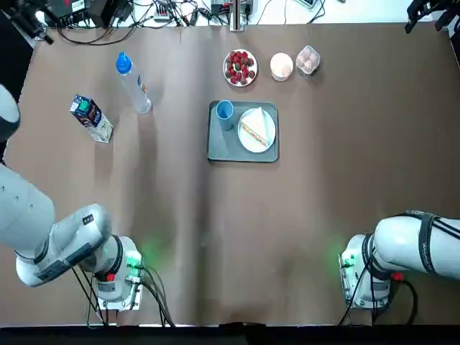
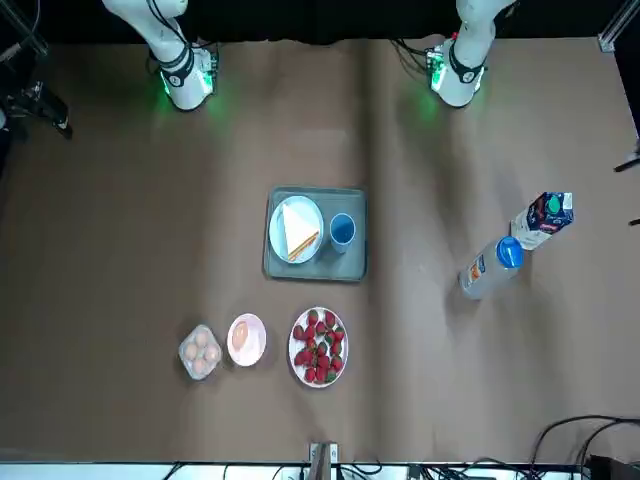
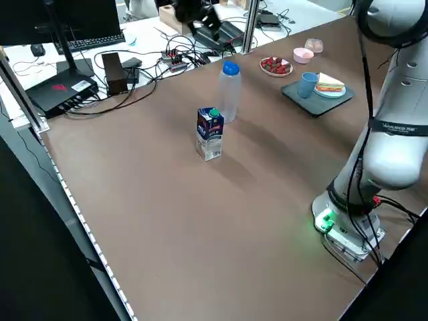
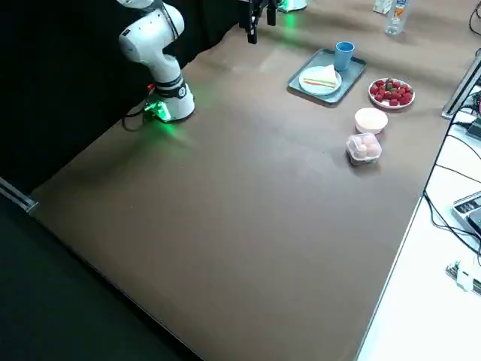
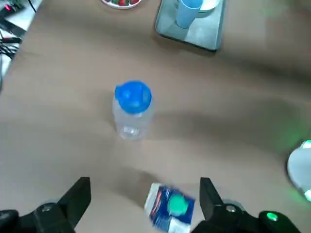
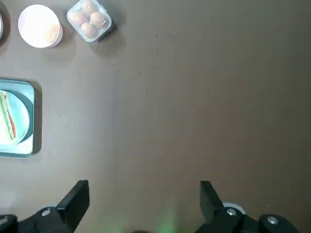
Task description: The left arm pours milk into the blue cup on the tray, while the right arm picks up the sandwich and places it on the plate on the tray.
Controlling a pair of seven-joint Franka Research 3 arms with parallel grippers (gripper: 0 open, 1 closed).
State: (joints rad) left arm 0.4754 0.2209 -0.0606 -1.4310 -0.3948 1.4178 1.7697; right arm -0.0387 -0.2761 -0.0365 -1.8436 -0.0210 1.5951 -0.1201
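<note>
Sandwich home, milk still to pour!

We see the sandwich [image 1: 254, 132] on its plate [image 1: 245, 144], beside the blue cup [image 1: 225, 113], upright on the tray [image 1: 215, 149], presumably ready for milk. The carton [image 5: 171, 208] stands beyond the left gripper's [image 5: 146, 204] parted fingers; the right gripper [image 6: 145, 206], also spread, waits over the table [image 6: 160, 116].

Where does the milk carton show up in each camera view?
Top: milk carton at upper left, left of the bottle.
Front: right side, beside the bottle.
Left side: near centre, in front of the bottle.
Right side: only its base, at the top edge.
Left wrist: bottom centre, between the jaws.
Right wrist: not in it.
Shared landmark: the tray, in all six.
</note>
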